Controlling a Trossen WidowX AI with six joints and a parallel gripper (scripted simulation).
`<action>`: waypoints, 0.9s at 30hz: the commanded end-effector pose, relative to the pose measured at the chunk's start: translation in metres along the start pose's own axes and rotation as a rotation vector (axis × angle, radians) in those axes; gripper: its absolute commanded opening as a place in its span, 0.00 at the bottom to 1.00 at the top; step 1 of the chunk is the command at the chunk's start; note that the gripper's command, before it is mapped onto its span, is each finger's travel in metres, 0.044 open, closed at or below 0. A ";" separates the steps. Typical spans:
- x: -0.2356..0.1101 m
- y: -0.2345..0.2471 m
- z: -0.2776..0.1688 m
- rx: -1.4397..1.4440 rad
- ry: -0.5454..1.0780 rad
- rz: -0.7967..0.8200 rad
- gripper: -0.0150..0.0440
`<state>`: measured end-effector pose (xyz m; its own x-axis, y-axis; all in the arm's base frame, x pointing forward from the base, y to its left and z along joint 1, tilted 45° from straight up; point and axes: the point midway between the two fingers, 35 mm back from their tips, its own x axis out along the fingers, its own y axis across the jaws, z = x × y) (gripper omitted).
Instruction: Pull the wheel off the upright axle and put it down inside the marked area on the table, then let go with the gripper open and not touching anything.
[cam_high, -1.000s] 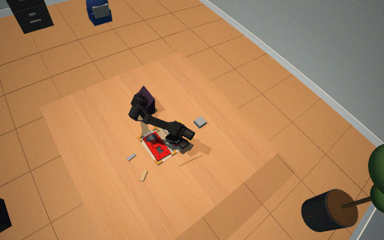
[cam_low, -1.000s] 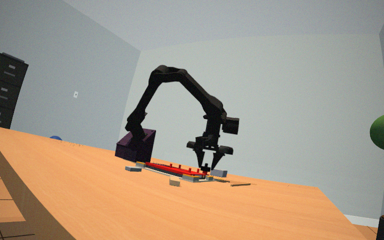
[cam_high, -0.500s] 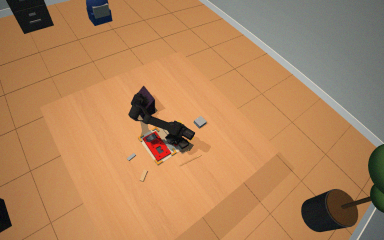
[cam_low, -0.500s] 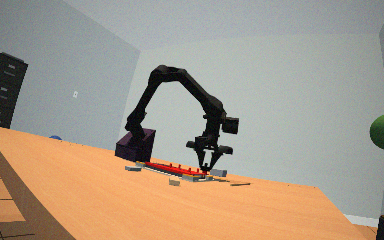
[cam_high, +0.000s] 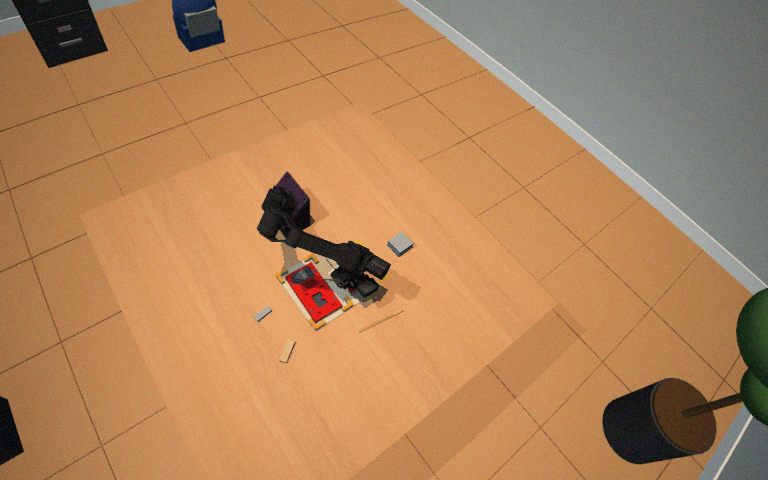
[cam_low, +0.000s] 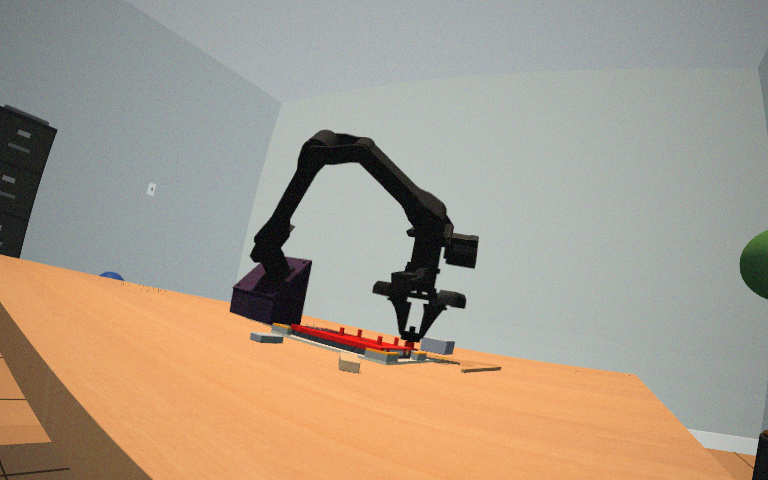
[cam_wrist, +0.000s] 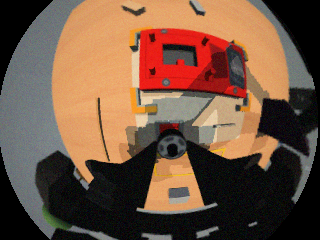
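I have the gripper (cam_low: 413, 330) pointing straight down at the end of the red board (cam_low: 351, 338), and its fingers are clamped on the wheel (cam_wrist: 172, 144), one on each side. In the wrist view the wheel sits dead centre between the tips, a small dark disc with a pale hub; I think it is on the axle, though the side view is too coarse for me to see the axle itself. Beyond the fingertips lies the board on its grey plate (cam_wrist: 175, 108) with orange corners (cam_high: 281, 276). Just under the palm I see a faint yellow outline (cam_wrist: 166, 172) on the table (cam_high: 453, 316) with a small grey block (cam_wrist: 178, 194) outside it. A larger grey block (cam_high: 400, 243) lies off to one side of the wrist.
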<state>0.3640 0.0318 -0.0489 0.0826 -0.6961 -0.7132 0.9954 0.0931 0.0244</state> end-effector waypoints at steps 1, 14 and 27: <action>-0.005 0.002 0.000 0.009 0.004 0.007 0.25; -0.009 0.002 0.000 0.007 0.004 0.008 0.25; -0.013 0.002 0.000 0.006 0.003 0.008 0.25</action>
<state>0.3645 0.0327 -0.0458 0.0762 -0.6978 -0.7123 0.9963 0.0820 0.0263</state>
